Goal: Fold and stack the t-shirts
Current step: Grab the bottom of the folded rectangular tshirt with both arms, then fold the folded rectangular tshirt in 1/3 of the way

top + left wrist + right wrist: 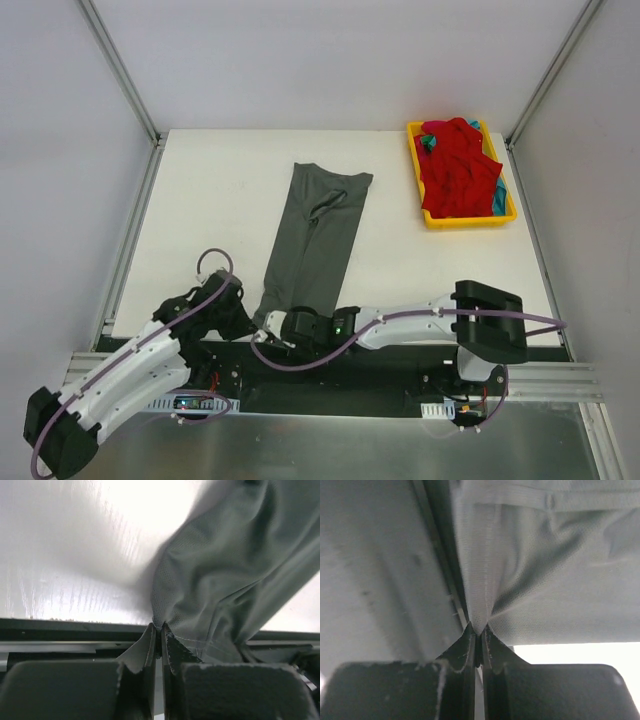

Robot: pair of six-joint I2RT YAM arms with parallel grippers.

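Pinching with the left pincer (pixel 159 629), pressed together on the near hem of the grey t-shirt (pixel 315 235); same with the right pincer (pixel 477 630), clamped on that hem just beside. Stretched long and narrow up the bench (pixel 210 200) from there, far end lying flat. Looks like mid-fold. Next calls for lifting both pinches together and carrying the hem toward the far end, kept level. Not yet folded: the red t-shirt (pixel 458 172), heaped in the yellow tray (pixel 466 222) at far right.

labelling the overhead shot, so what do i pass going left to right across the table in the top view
left gripper → dark grey t-shirt → yellow tray holding the red t-shirt
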